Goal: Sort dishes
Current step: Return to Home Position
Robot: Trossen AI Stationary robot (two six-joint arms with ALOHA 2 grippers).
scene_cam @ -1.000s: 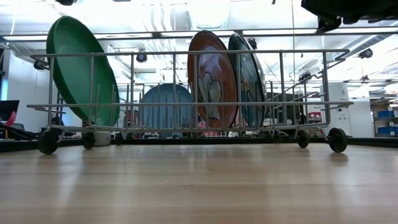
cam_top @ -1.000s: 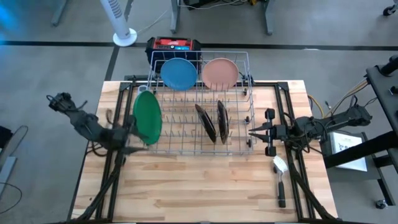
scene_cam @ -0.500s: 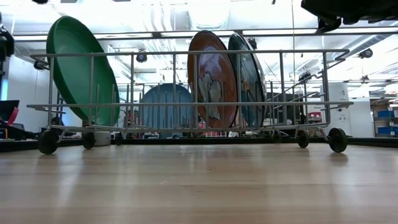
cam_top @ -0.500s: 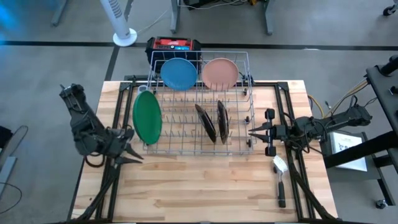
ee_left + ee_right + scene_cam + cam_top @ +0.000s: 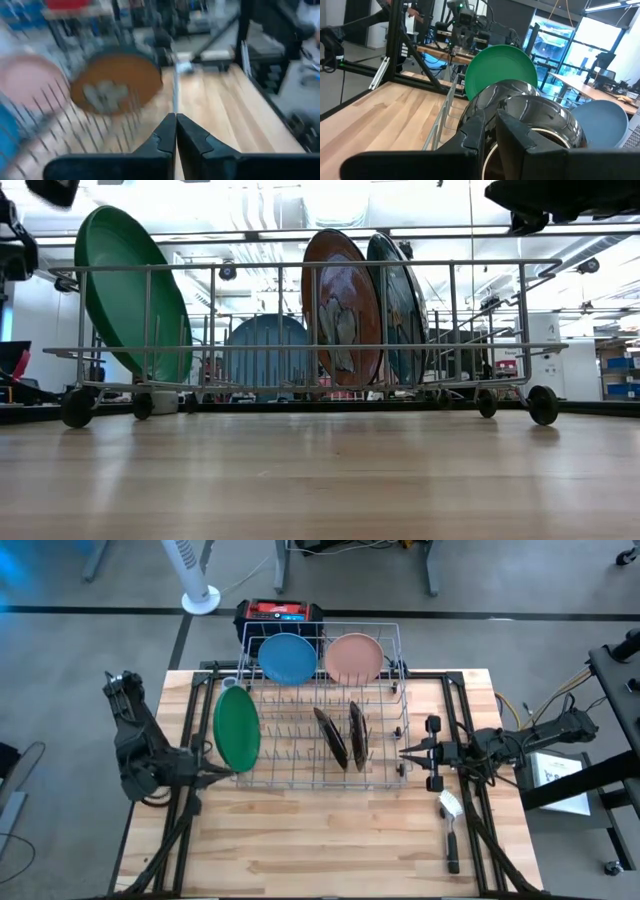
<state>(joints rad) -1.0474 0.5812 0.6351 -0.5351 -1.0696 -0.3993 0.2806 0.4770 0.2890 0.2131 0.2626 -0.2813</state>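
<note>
Sorting looks finished: green plate [image 5: 237, 728], light blue plate [image 5: 288, 657], pink plate [image 5: 353, 657] and two brown plates [image 5: 331, 738] all stand in the rack [image 5: 300, 783], far-centre worktop [image 5: 330, 840] | my left end effector [image 5: 176, 125], fingers together, near the left edge | my right end effector [image 5: 410, 751], fingers together, beside the rack's right end | left to do: park both arms.
</note>
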